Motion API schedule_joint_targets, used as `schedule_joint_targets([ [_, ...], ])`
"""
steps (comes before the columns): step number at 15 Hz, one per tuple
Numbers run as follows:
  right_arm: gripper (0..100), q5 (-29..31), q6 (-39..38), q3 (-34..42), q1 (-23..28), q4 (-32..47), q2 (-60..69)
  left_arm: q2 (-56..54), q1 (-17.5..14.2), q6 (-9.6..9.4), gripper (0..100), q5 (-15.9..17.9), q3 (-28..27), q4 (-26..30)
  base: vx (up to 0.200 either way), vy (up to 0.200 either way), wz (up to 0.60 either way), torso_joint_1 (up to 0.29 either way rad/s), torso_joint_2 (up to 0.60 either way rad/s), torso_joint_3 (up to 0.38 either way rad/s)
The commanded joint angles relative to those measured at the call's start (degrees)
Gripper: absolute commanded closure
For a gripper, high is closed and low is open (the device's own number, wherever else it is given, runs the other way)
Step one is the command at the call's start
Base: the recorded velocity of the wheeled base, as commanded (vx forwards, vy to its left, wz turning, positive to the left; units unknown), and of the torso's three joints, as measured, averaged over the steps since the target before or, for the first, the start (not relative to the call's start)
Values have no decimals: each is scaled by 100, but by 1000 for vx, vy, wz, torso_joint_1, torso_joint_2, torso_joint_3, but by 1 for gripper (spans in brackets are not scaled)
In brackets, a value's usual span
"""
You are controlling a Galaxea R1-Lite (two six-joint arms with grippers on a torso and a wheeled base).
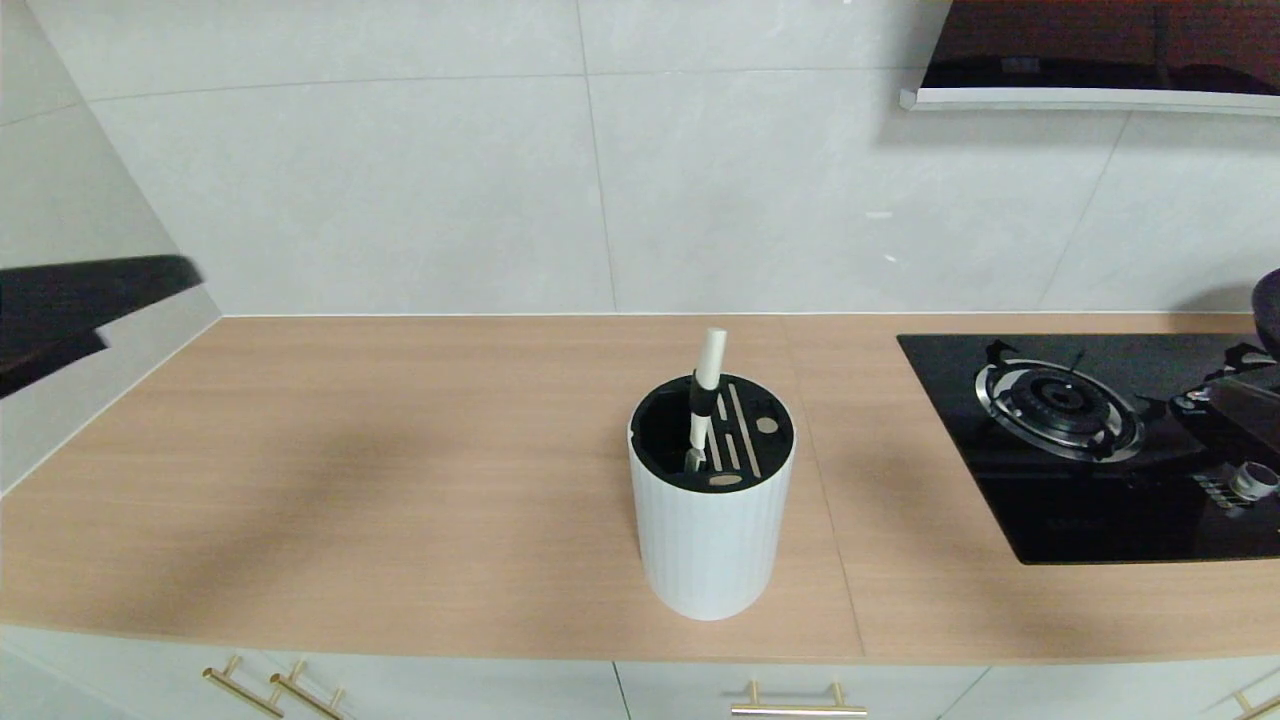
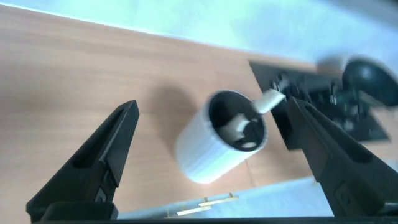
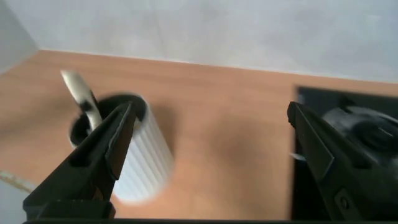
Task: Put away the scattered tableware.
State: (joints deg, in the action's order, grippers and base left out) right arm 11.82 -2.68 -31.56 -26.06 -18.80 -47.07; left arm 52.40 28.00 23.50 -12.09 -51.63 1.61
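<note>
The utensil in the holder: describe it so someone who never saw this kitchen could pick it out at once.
On the wooden countertop, left of the black gas hob, stands a white ribbed cylindrical holder with a black top. From that top, by the narrow slots, a slim utensil leans upward. It is the only piece sticking out, with a cream handle and a black band.

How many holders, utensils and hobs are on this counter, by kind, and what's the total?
Holder: 1
Utensil: 1
Hob: 1
Total: 3
</note>
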Motion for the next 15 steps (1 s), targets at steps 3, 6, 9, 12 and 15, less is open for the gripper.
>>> schedule_joint_targets([
  [3,0,-5,-13,98,1288,2152,3010,-2348,-1042,-285,0,111,548,1061,0,0,0,0,0,0],
  [6,0,22,13,106,1517,2803,3854,-3596,-1552,-364,0,119,1005,1658,0,0,0,0,0,0],
  [9,0,180,339,177,1859,3040,4135,-4677,-1992,-803,0,128,1594,1975,0,0,0,0,0,0],
  [12,0,268,444,511,2633,3049,4522,-4695,-2343,-997,0,-786,2025,1861,0,0,0,0,0,0],
  [15,0,523,637,1196,2642,2724,4698,-5240,-2827,-1313,0,-294,2596,1773,0,0,0,0,0,0],
])
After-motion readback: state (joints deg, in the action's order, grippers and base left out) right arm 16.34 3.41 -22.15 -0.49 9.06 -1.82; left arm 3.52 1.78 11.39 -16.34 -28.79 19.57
